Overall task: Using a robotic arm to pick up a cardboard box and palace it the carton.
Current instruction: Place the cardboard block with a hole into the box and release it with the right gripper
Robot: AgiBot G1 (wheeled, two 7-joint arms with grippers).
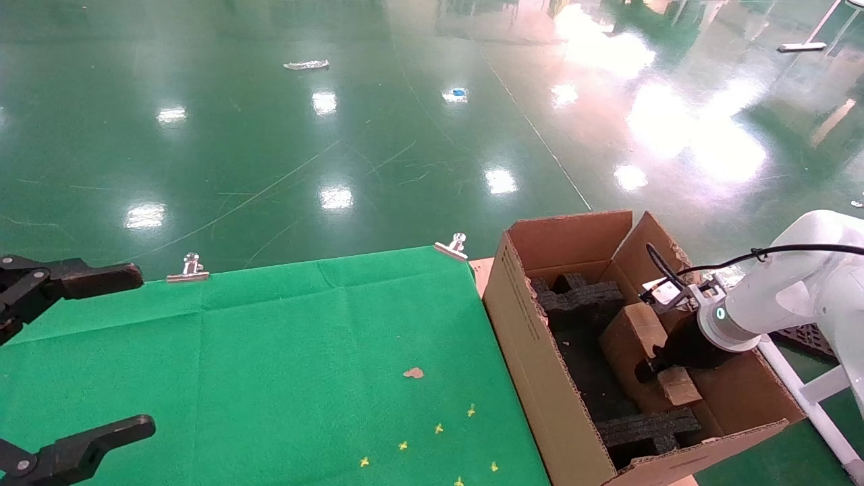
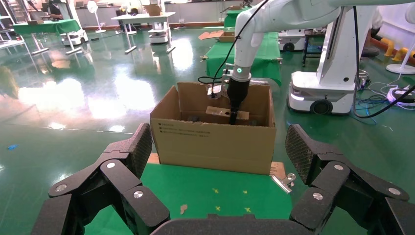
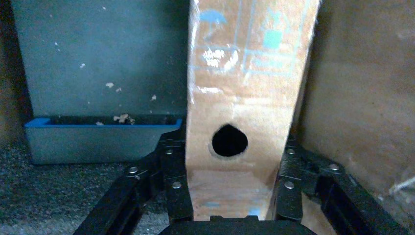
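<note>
While our right gripper [image 1: 653,368] clamps the cardboard box [image 1: 641,351] between its fingers [image 3: 172,171] down inside the carton [image 1: 533,337], the risk lies in the release. Our right wrist view shows the box's holed face [image 3: 229,141] flanked by both jaws, with a carton wall close beside it and dark foam [image 3: 49,196] below. We judge the box is low in the carton but cannot tell whether it rests on anything. If we let go early, it may tip against a foam insert [image 1: 580,297] and lie crooked. If we push lower, a corner may jam on the foam or drag the carton. Opening beside that wall, a finger may catch it. Our left gripper [image 2: 215,171] hovers idle and spread wide over the green cloth [image 1: 270,364], well apart from the carton.
</note>
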